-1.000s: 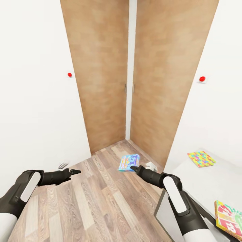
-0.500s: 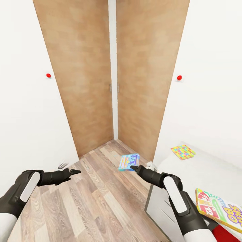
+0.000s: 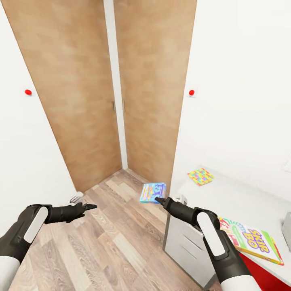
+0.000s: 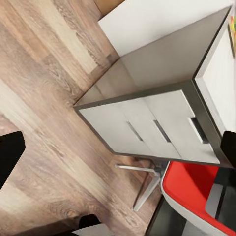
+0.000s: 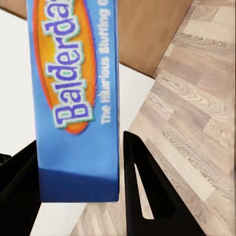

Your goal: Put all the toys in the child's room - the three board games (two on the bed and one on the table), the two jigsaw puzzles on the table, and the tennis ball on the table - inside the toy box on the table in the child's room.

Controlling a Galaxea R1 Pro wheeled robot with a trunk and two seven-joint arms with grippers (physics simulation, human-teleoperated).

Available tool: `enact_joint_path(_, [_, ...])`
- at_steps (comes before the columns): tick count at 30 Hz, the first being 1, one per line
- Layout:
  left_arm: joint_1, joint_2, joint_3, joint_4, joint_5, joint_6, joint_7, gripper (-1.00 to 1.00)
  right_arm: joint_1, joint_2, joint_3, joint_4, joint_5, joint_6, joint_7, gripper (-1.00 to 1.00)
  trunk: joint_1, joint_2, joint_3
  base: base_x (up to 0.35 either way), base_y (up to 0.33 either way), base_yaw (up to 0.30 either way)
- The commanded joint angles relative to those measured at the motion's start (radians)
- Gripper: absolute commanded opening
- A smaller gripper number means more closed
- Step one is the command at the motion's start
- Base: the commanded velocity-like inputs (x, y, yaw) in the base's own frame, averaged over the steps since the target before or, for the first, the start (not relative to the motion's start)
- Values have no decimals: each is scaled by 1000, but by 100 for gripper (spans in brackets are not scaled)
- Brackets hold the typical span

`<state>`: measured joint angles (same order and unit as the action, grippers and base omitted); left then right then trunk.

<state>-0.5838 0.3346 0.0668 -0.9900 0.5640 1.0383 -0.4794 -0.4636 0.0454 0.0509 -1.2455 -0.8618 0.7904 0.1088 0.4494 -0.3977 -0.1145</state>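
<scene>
Transit phase, judged from the frames: right hand (image 3: pixel 158 199) is clamped on a board game (image 3: pixel 153 192), a thin blue box printed "Balderdash", held out ahead of the trunk and above the wood-plank floor (image 3: pixel 109 242). In the right wrist view the box (image 5: pixel 78 98) sits between the two black fingers (image 5: pixel 145 191), pinched across its thin side; holding it by one edge leaves most of the box hanging free, probably so it can be lowered flat later. Cardboard, glossy print, sharp corners: likely rigid, but could pivot in a narrow pinch.

Left hand (image 3: pixel 89 207) carries nothing; whether its jaws are parted or closed I cannot tell. Left wrist view looks at the grey drawer unit (image 4: pixel 147 132) under the desk and a red seat (image 4: pixel 196 191).

Desk (image 3: pixel 238 202), smooth pale top: jigsaw puzzle (image 3: pixel 201 176), a flat square in a multicolour interlocking pattern, lies near the far corner by the wall. A second board game (image 3: pixel 250 240), "Skip-Bo", lies flat along the near edge. A grey object at the right border of the head view may be the toy box (image 3: pixel 287 230); too little visible to confirm.

Brown wooden doors (image 3: pixel 101 101) ahead.
</scene>
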Motion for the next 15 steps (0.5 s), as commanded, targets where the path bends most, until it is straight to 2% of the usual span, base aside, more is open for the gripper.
enact_joint_path(1, [-1,0,2,0,-6,5,-8,100,-1,0,-1,0,1,4,6,-100,1,-2,-2,0,0,-281])
enact_joint_path(15, [-1,3,3,-1,-7,5,-8,100,-1,-5,-3,-11,1,6,26,-100,1,-2,-2,0,0,-281])
